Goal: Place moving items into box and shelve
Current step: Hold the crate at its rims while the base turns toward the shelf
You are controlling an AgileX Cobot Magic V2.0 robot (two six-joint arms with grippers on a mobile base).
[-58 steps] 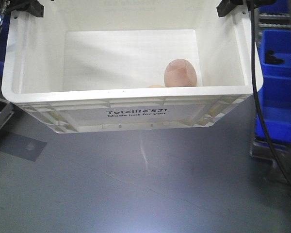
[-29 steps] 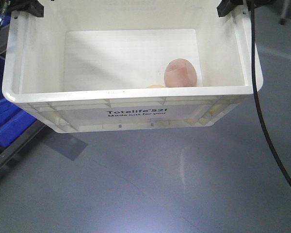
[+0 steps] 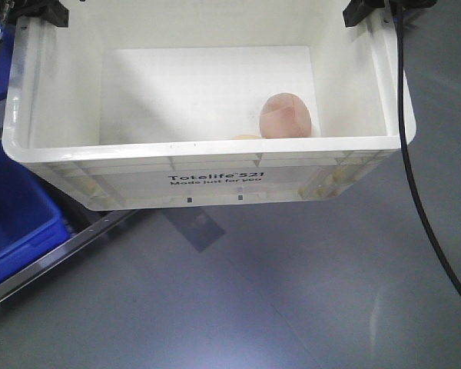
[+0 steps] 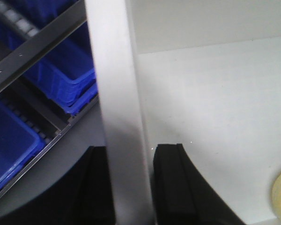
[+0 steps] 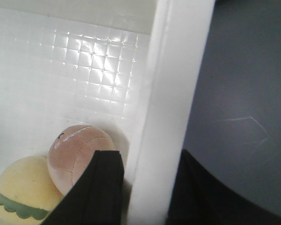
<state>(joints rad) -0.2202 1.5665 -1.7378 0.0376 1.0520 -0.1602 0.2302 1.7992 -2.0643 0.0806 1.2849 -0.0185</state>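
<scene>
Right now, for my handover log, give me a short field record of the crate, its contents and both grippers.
crate: white Totelife crate, held above the grey floor
contents: pinkish-beige bun touching pale yellow bun, by the crate's right wall
left gripper: shut on the crate's left rim
right gripper: shut on the crate's right rim
nearby: blue bin by a metal rail, lower left

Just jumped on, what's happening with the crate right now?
Both arms hold the white crate up: the left tool clamps its left wall, the right tool its right wall. The pinkish lump and the yellow lump lie inside, touching, by the right wall. Grey floor shows below, with a blue bin at left.
</scene>
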